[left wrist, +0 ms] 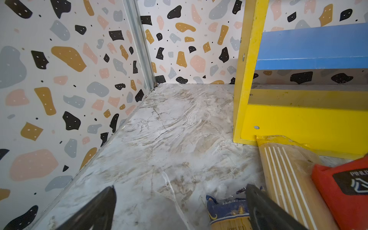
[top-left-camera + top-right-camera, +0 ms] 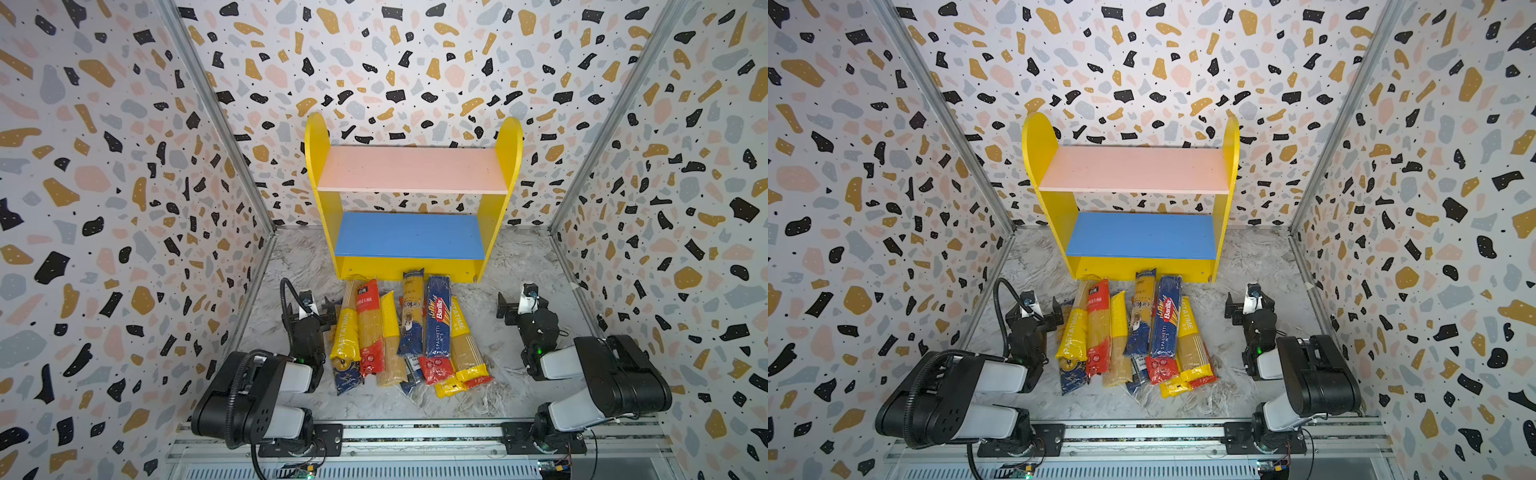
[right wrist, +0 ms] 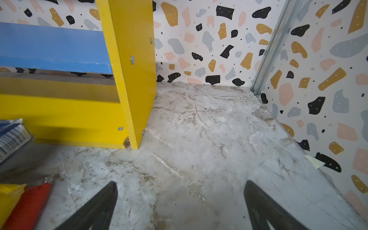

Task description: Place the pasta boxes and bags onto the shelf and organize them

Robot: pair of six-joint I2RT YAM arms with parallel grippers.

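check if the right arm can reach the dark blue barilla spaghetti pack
Probably yes: the dark blue Barilla spaghetti pack lies uncovered atop the pile, and the open, empty right end effector sits nearby.

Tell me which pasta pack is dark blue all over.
The Barilla pack, second from the right; the others show pasta through clear film.

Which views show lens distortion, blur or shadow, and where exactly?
In both top views, wide-angle distortion splays the corner posts outward; left wrist view, the open left claw looks soft up close; right wrist view, the blue lower board shadows the yellow rail below.
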